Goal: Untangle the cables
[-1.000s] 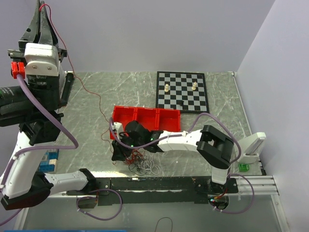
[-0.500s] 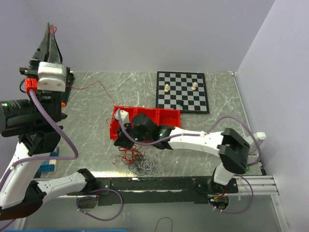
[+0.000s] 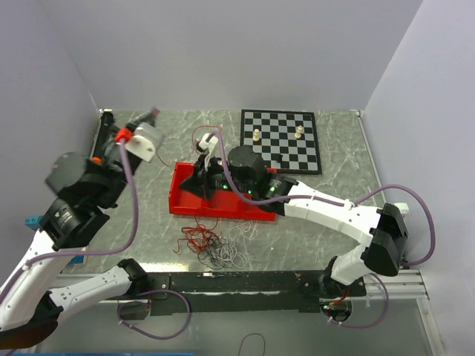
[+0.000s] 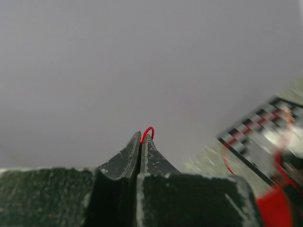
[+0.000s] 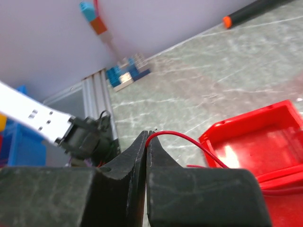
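1. The left gripper [image 4: 141, 138] was closed, pinching a loop of red cable [image 4: 147, 129] at its very tips, up by the table's [image 3: 159, 159] far edge, toward the left corner.
2. The right gripper [image 5: 146, 138] was closed as well, on a red cable at its tips, over the left end of the tray [image 3: 185, 204].
3. The other cables [image 3: 215, 246] lay in one heap of red, black and white strands near the table's near edge, in front of the tray and apart from both grippers.
4. Counted: two grippers, one tray, one chessboard [image 3: 280, 141], and two pale pieces [image 3: 256, 135] on it.

cables [image 3: 215, 246] red, white, black | bin [image 3: 182, 197] red | board [image 3: 280, 150] black-white chequered | table [image 3: 156, 185] grey marbled
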